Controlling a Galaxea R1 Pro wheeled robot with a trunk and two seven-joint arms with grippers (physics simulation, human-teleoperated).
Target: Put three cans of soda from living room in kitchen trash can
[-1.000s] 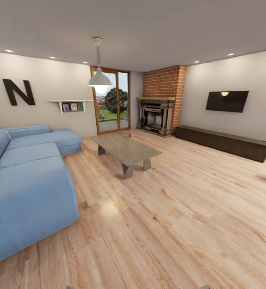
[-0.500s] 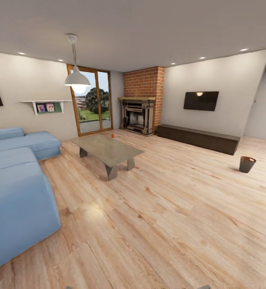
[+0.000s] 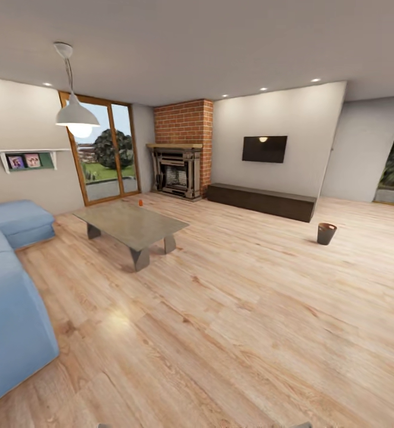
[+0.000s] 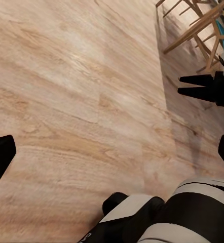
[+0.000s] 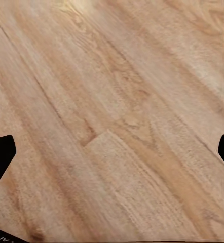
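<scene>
One orange can (image 3: 141,203) stands on the table (image 3: 131,223) at frame left, awaiting pickup, while both hands (image 4: 112,152) (image 5: 112,152) hang wide and empty over the floor (image 3: 238,309).

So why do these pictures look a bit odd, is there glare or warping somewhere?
Head view: wide-angle warping bends the walls and ceiling; the pendant lamp throws a soft bright patch on the plank floor; the orange can on the coffee table is tiny. Left wrist view: chair legs cast long shadows. Right wrist view: evenly lit planks, slightly soft.
</scene>
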